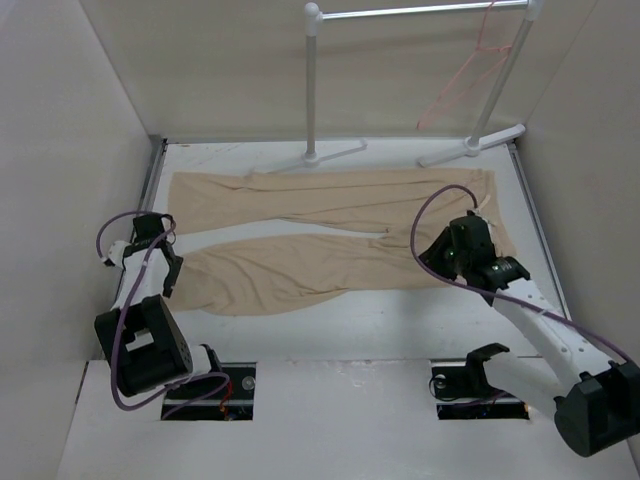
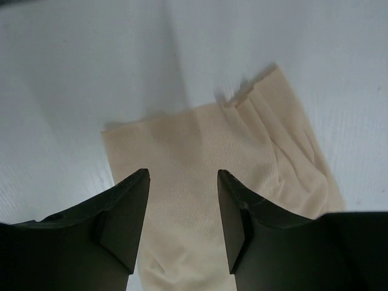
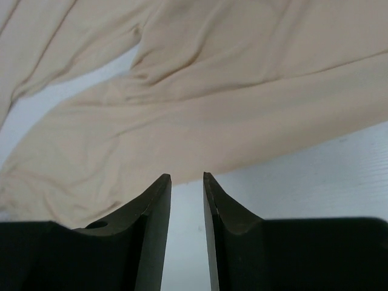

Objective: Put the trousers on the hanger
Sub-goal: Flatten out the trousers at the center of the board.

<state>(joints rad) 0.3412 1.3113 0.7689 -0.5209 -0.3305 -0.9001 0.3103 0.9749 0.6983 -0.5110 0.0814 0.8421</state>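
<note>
1. Trousers. The trousers (image 1: 330, 205) lay flat on the white tabletop (image 1: 350, 320). The waist pointed to the right side and both legs ran toward the left side. The legs were parted, and a wedge of bare tabletop showed between them.

2. Hanger. The hanger (image 1: 450, 90) hung from the right end of the rail of the white rack (image 1: 312, 90), at the far edge of the tabletop. It was well apart from the trousers and from both arms.

3. Left hand. The left hand (image 2: 182, 176) was positioned at the cuff end of the legs. Its fingers (image 2: 124, 212) were about half open, with the end of one leg visible below and between them. Nothing was pinched. Contact between the fingertips and the cloth could not be confirmed.

4. Right hand. The right hand (image 3: 187, 177) was positioned at the waist end, on the near side of the trousers. Its fingers (image 3: 151, 230) stood only narrowly apart. White tabletop showed through the gap, and no cloth lay between them. The fingertips pointed at bare tabletop just beside the near edge of the cloth.

5. Cabling. A purple cable (image 1: 425, 215) looped over the cloth beside the right wrist.
</note>
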